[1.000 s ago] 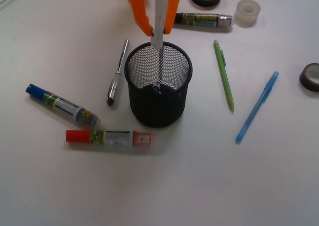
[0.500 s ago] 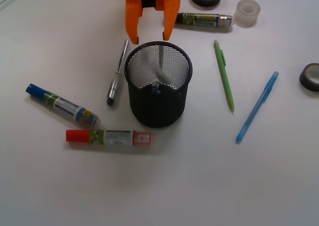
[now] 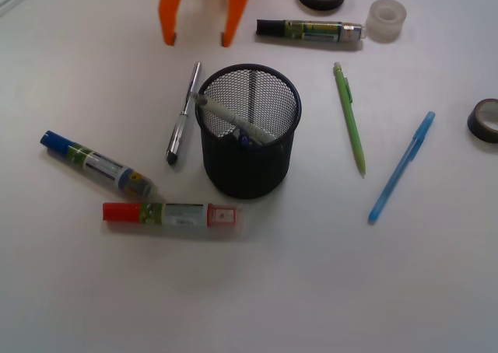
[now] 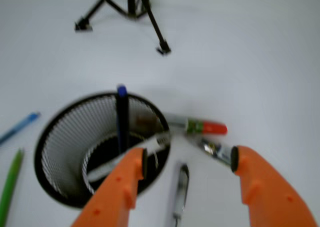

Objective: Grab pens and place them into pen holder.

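Now the black wire-mesh cylindrical pen holder stands upright mid-surface, with a white pen leaning across its inside and a dark blue and black pen upright against its wall. Just left of it lies the silver pen; to its right lie the green pen and, farther out, the light blue pen. The orange end effector hangs beyond the holder's far rim, jaws spread wide, gripping nothing.

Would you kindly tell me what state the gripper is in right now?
Gripper: open, holding nothing, poised over the silver pen beside the holder.
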Robot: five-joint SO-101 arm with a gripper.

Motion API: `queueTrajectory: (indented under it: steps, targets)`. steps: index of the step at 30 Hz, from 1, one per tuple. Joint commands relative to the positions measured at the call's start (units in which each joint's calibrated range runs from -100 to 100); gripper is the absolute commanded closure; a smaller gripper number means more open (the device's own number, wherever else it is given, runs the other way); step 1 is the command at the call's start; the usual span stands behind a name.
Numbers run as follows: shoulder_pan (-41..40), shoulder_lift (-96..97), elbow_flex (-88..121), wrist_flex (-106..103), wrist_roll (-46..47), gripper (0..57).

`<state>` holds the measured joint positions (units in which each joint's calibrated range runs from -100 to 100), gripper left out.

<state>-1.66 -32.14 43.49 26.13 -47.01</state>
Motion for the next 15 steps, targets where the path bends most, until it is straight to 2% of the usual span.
queueTrajectory:
  steps: [1, 8, 15]
  targets:
    - [2.4, -6.5, -2.3, 19.7, -0.1, 37.6]
    - [3.3, -14.1, 10.4, 30.0, -4.2, 37.7]
    - [1.1, -9.2, 17.1, 29.9, -6.2, 37.8]
